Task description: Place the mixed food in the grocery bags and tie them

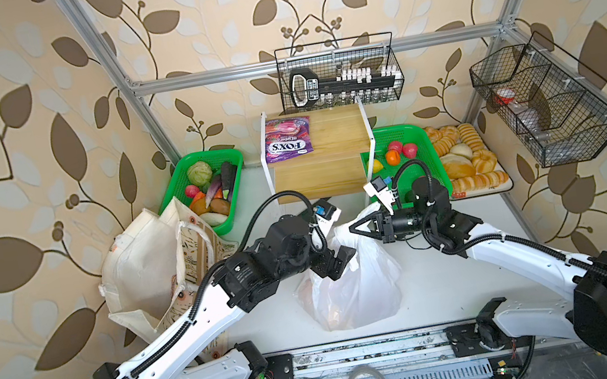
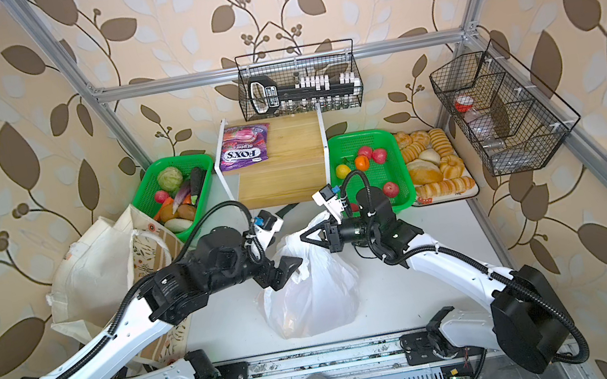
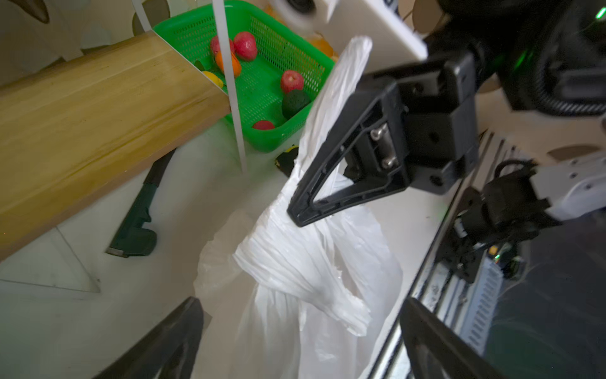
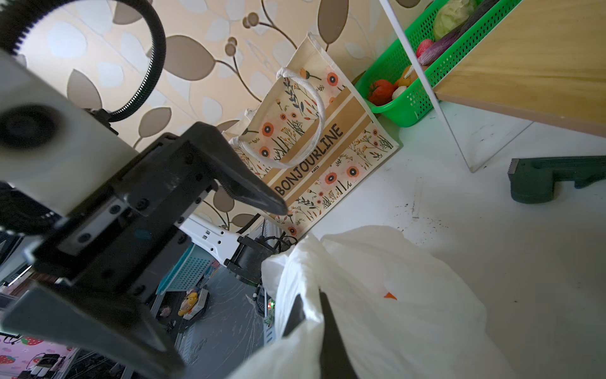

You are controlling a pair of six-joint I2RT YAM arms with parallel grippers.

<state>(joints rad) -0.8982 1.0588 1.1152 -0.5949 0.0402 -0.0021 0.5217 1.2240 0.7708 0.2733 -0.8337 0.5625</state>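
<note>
While the right claw [image 1: 354, 229] clamps one twisted handle [image 3: 341, 85] of the white plastic bag [image 1: 354, 295], which stands midway on the surface [image 1: 456, 277], the left claw [image 1: 342, 262] gapes just beside its neck. A loose crinkled flap [image 3: 328, 295] lies between the left fingers, running up toward the right claw; something orange shows inside.

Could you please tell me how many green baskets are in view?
2. The left green basket, holding vegetables, sits left of the wooden shelf; the right green basket, holding fruit, right of it. None seems hidden.
</note>
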